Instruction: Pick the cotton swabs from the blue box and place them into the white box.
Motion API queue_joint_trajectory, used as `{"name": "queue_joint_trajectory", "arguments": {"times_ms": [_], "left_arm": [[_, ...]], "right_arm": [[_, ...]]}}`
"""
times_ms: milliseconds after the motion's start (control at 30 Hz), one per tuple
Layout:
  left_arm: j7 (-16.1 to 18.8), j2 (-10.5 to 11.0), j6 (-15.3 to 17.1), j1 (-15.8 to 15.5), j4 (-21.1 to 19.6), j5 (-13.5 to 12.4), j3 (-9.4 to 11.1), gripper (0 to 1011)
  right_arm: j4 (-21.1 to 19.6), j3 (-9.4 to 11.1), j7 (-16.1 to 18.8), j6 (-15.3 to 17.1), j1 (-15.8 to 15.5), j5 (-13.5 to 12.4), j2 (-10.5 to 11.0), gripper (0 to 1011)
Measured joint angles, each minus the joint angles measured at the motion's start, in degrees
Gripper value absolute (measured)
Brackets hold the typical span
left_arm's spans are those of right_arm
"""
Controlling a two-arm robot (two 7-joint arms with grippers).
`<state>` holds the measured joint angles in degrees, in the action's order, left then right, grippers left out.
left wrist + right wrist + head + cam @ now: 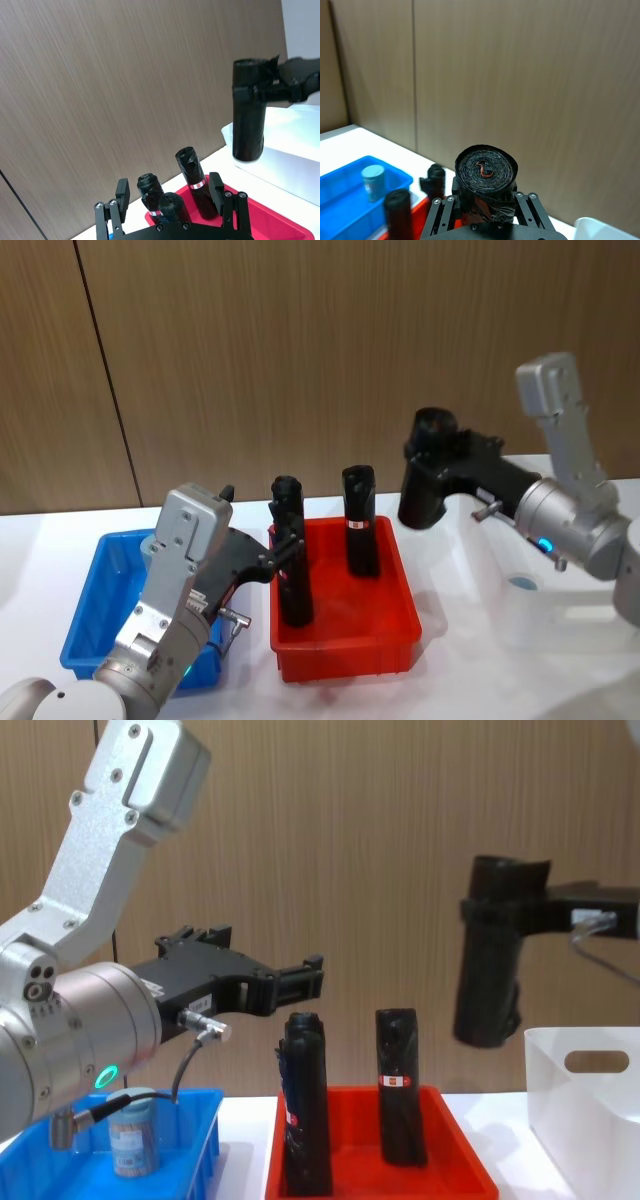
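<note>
right gripper (492,935): raised in the air, clamped on a black roll (490,980); roll held upright, above the gap between red tray and white box
held roll: end-on in the right wrist view (486,172), coiled layers showing; left wrist view shows it (249,112) hanging over the white box's near rim
left gripper (305,978): fingers spread apart, nothing between them, hovering above the left part of the red tray; in the head view (285,545) it sits just beside the left standing roll
cotton swabs (132,1138): one clear tub with pale lid, standing upright in the blue box; also seen in the right wrist view (372,181)
blue box (95,590): on the table at the robot's left, just beside the red tray, partly covered by the left arm
white box (580,1120): at the robot's right, oval handle cut-out visible; a pale round lid shows inside it in the head view (522,582)
red tray (395,625): between the two boxes; three black rolls standing upright in it (305,1115), (400,1085)
table (450,680): white, wood-panel wall behind
</note>
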<state>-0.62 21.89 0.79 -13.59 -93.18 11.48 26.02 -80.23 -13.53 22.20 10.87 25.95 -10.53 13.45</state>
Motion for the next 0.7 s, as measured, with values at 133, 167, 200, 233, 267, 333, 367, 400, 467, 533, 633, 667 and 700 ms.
{"name": "queue_joint_trajectory", "arguments": {"times_ms": [133,167,200,233,267,333,367,400,467,533,633,667,700], "left_arm": [[0.0,0.0,0.0,0.0,0.0,0.0,0.0,1004],[0.0,0.0,0.0,0.0,0.0,0.0,0.0,1004],[0.0,0.0,0.0,0.0,0.0,0.0,0.0,1004],[0.0,0.0,0.0,0.0,0.0,0.0,0.0,1004],[0.0,0.0,0.0,0.0,0.0,0.0,0.0,1004],[0.0,0.0,0.0,0.0,0.0,0.0,0.0,1004],[0.0,0.0,0.0,0.0,0.0,0.0,0.0,1004],[0.0,0.0,0.0,0.0,0.0,0.0,0.0,1004],[0.0,0.0,0.0,0.0,0.0,0.0,0.0,1004],[0.0,0.0,0.0,0.0,0.0,0.0,0.0,1004],[0.0,0.0,0.0,0.0,0.0,0.0,0.0,1004],[0.0,0.0,0.0,0.0,0.0,0.0,0.0,1004],[0.0,0.0,0.0,0.0,0.0,0.0,0.0,1004]], "right_arm": [[-0.1,0.94,-0.93,-0.19,0.52,0.54,0.78,485],[-0.08,1.11,-1.09,-0.25,0.63,0.68,0.9,485],[-0.02,1.26,-1.26,-0.27,0.74,0.78,1.02,485],[0.08,1.42,-1.52,-0.31,0.86,0.97,1.13,485],[0.34,1.74,-1.92,-0.39,1.09,1.2,1.38,485],[0.78,2.11,-2.38,-0.51,1.38,1.45,1.66,485],[1.19,2.4,-2.71,-0.6,1.62,1.67,1.88,486],[1.49,2.61,-2.93,-0.65,1.79,1.78,2.02,485],[2.28,3.07,-3.57,-0.78,2.21,2.03,2.34,486],[3.32,3.54,-4.08,-0.9,2.68,2.29,2.64,485],[4.73,4.07,-4.64,-1.04,3.25,2.62,2.97,486],[5.1,4.18,-4.83,-1.1,3.39,2.7,3.04,485],[5.53,4.31,-4.92,-1.14,3.54,2.74,3.12,486]]}}
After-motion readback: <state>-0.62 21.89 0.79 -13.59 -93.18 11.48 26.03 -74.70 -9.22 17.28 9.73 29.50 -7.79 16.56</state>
